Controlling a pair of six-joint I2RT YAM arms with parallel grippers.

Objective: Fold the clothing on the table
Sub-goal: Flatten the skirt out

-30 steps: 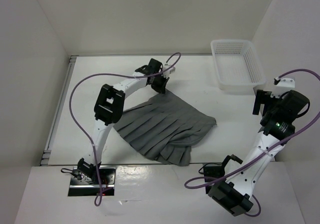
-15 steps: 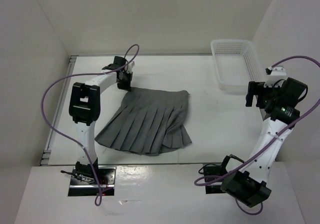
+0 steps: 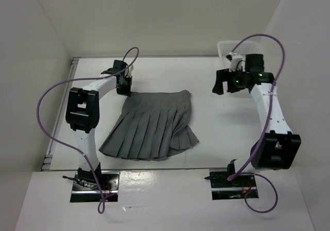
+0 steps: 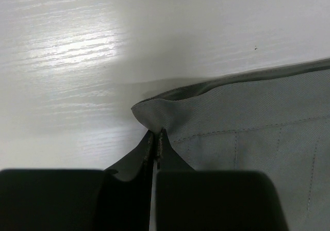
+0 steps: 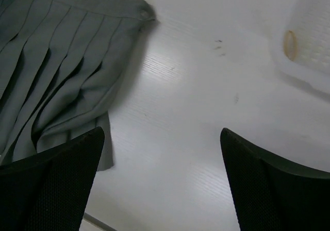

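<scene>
- The clothing (image 3: pixel 153 127), a grey pleated skirt, lies spread flat on the table (image 3: pixel 221 133), waistband on the far side and hem toward the arm bases.
- The left end effector (image 4: pixel 155 142) is clenched on the skirt's far-left waistband corner and pinches only a thin lip of fabric.
- The right end effector (image 5: pixel 161 175) is spread wide and grasps nothing. It hangs over bare table to the right of the skirt's far-right corner.
- Risk: the left pinch is shallow, so a sharp pull could strip the corner free.
- Risk: the right end effector could close beside the buttoned corner (image 5: pixel 145 14) and catch nothing, or only one layer.
- Risk: the hem is rumpled at the skirt's near-right corner, and a fold made now would probably trap that crease.
- Risk: lifting one corner alone would probably skew the pleats.
</scene>
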